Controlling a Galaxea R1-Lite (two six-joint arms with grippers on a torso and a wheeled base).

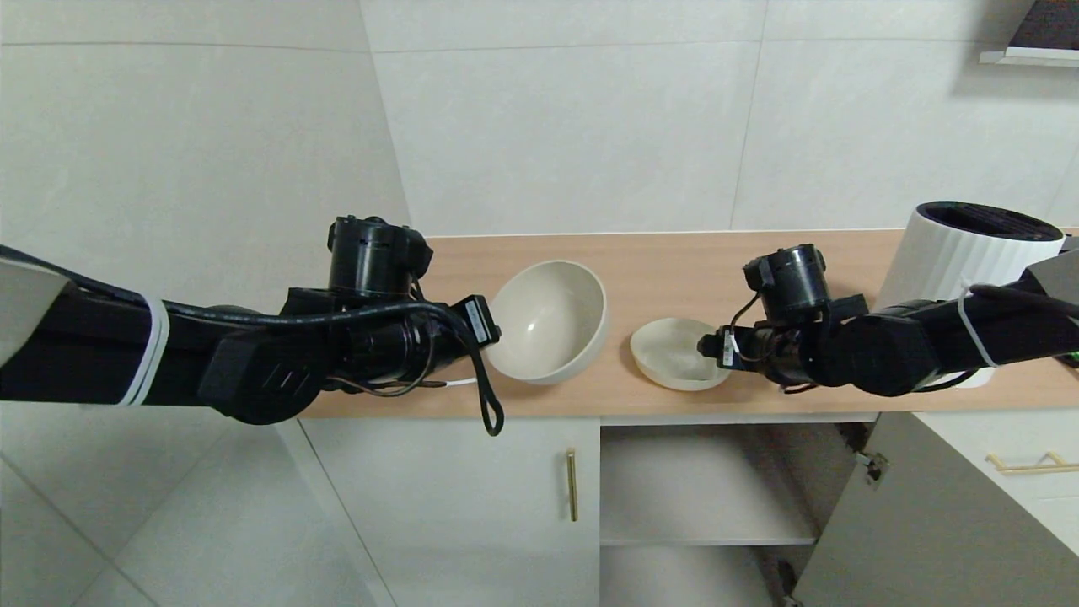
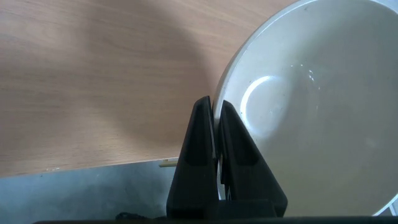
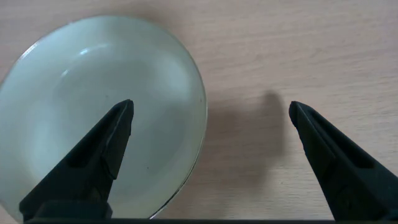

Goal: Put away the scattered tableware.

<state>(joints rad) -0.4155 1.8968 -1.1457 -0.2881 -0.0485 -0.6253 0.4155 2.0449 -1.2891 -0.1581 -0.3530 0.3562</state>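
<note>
The left pincer (image 2: 215,111) is clenched on the rim of the cream bowl (image 1: 552,324). Its two dark fingers are pressed almost together, one inside the rim and one outside, with only the thin wall between them. The bowl extends away from this pincer toward the other arm and is tilted, with the far side of the rim raised and the glossy inside showing. Whether its underside touches the wooden desk (image 1: 674,265) cannot be told. The right pincer (image 3: 211,111) is spread wide and grasps nothing. It is poised over the edge of the small pale dish (image 3: 81,87), with one finger above the dish's inner surface and the other above bare wood just beside it, so the rim falls between them. The dish lies flat on the desk between the two pincers, close to the bowl but apart from it. Behind the right pincer's arm, farther along the desk, stands a white ribbed canister (image 1: 969,253) with a dark top. Below both pincers, under the desk's front edge, a cabinet door (image 1: 919,523) hangs open on a white shelf (image 1: 700,485). Beside it is a closed door with a brass handle (image 1: 571,485).
</note>
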